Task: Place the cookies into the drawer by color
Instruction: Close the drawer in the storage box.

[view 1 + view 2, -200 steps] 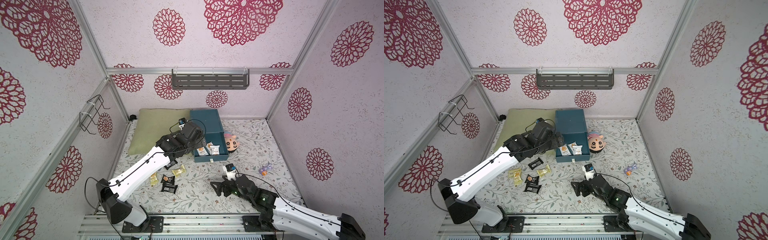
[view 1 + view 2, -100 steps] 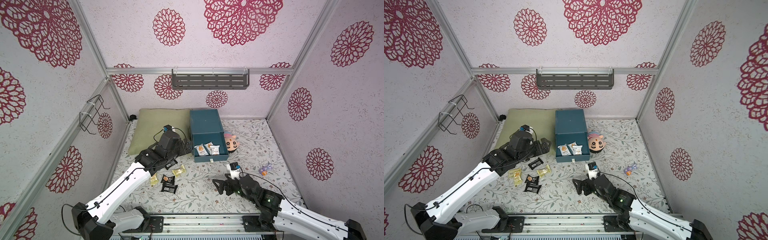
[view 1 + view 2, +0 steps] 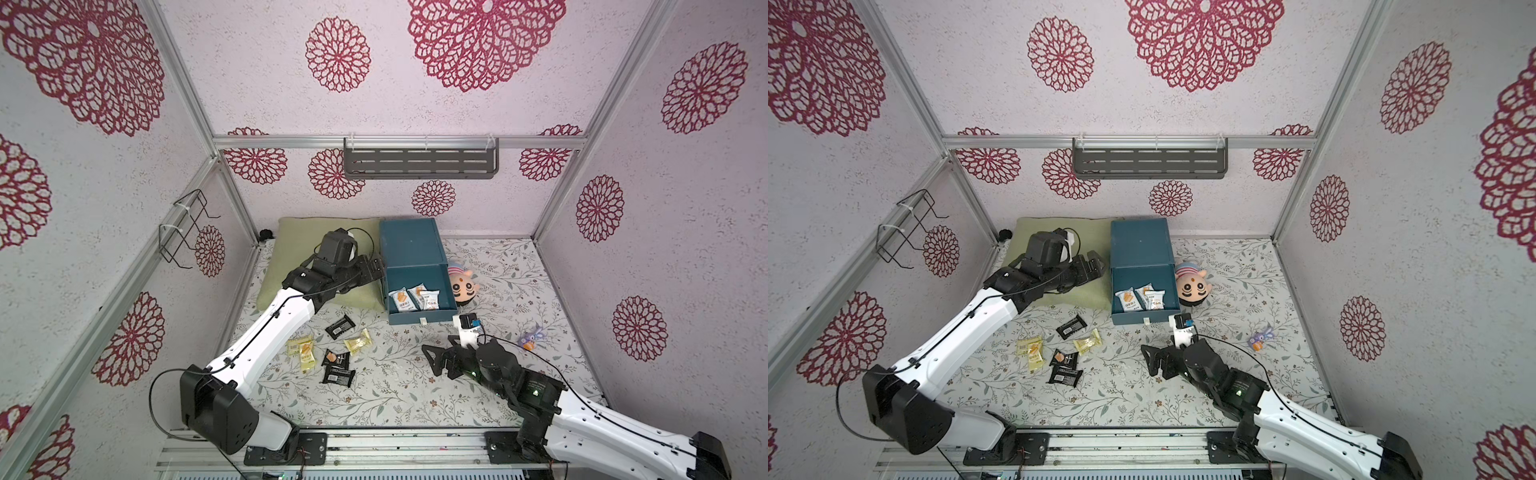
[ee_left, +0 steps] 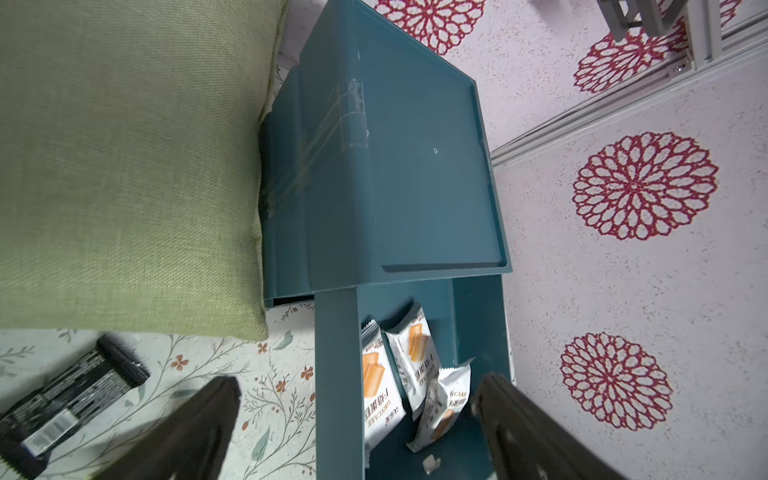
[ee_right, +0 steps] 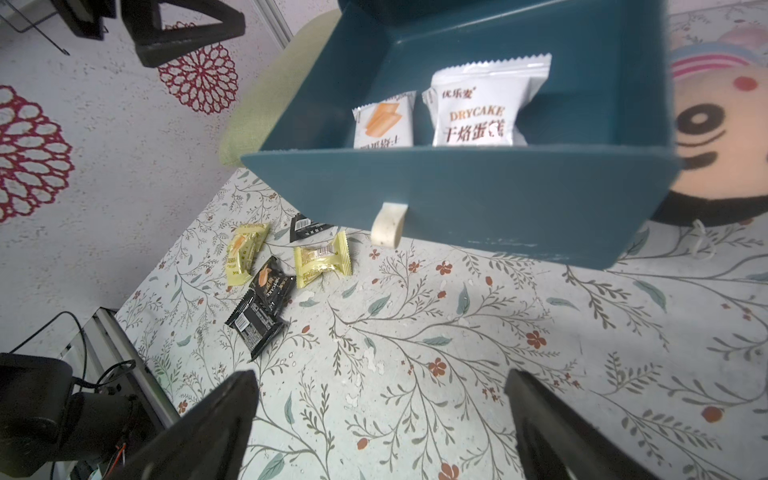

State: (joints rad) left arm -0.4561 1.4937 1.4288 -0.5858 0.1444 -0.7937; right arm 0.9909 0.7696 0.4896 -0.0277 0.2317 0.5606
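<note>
Dark teal-blue plastic chest [image 3: 409, 243] sits upper centre in both top views, with the olive-green fabric cushion [image 3: 297, 253] against its side. Its top drawer [image 3: 420, 316] is pulled out with three white packets [image 3: 414, 297], orange picture on each, lying inside, so whites look done. On the floral tablecloth [image 3: 395, 395], lower left of centre, lie three glossy black packets [image 3: 337, 376] and three yellow crinkly packets [image 3: 360, 342], all unsorted. Two blacks touch and may overlap; the third black [image 3: 340, 325] lies apart, nearer the cushion. Empty left gripper [image 3: 377, 270] hangs over the cushion edge just beside the chest's side, jaws spread wide. Empty right gripper [image 3: 433, 360] sits low over the cloth in front of the drawer front, also spread wide. Judged step: finish with the white drawer and start the next colour. The open drawer overhangs the ones below, so I'd shut it first, pushing flat on the front wall rather than on the small white tab pull [image 5: 387, 224]. The chest looks light, so brace it with the left arm when pulling the next tab, or it may slide. Take packets singly, pinching a crimped end since glossy film slips. Start with the lone black one, and keep clear of the round peach plush toy [image 3: 463, 286] just beside the drawer.
</note>
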